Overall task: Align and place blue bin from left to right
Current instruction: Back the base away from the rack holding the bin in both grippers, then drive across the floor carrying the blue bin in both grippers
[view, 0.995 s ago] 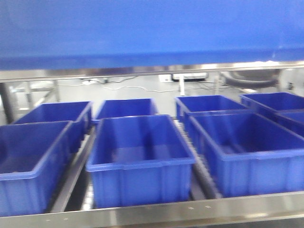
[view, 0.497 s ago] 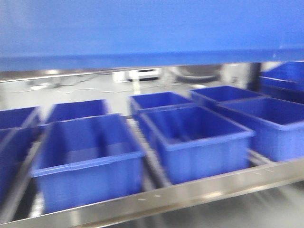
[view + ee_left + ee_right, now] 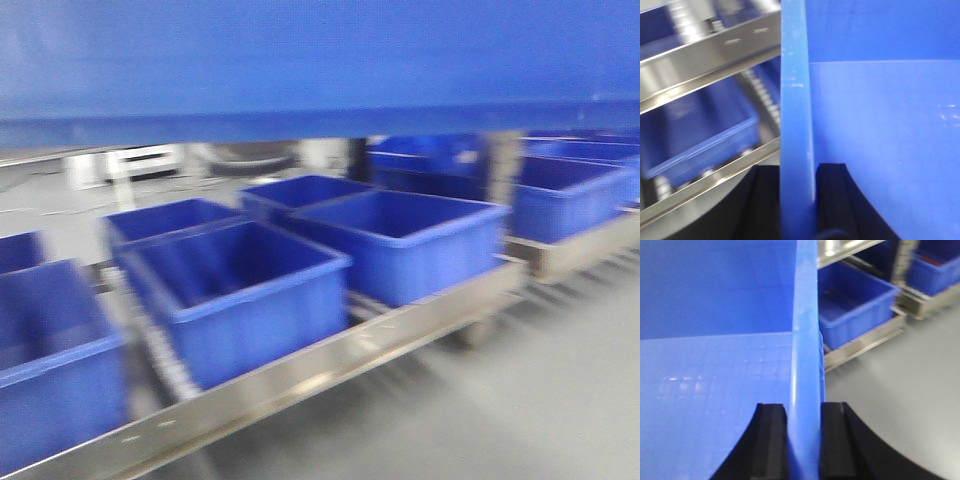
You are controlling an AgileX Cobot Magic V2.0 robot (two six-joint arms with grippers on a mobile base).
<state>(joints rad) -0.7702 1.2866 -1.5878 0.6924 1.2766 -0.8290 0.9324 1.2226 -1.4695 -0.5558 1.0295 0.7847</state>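
Left gripper (image 3: 797,200) is pinching the left wall of the blue bin (image 3: 880,125). One black finger (image 3: 762,200) is pressing the outer face and the other is pressing the inner face, with the thick rim rising between them. Beyond that wall, a steel rack rail (image 3: 715,50) is crossing the left wrist view at a slant, with a stored bin (image 3: 695,125) sitting below it, blurred.

In the front view the blue bin (image 3: 320,60) is being carried off the ground, its broad side filling the top of the view edge to edge. Under it, stored bins (image 3: 240,300) are standing in rows on the rack (image 3: 330,365). Farther right, more bins (image 3: 570,195) are sitting on a second rack, and grey floor (image 3: 520,400) is showing. This view is motion-blurred.

Right gripper (image 3: 802,440) is clamping the bin's (image 3: 715,365) right wall the same way, a finger (image 3: 835,440) on either face. Past it, another racked bin (image 3: 855,305) is sitting beside the floor (image 3: 900,400).
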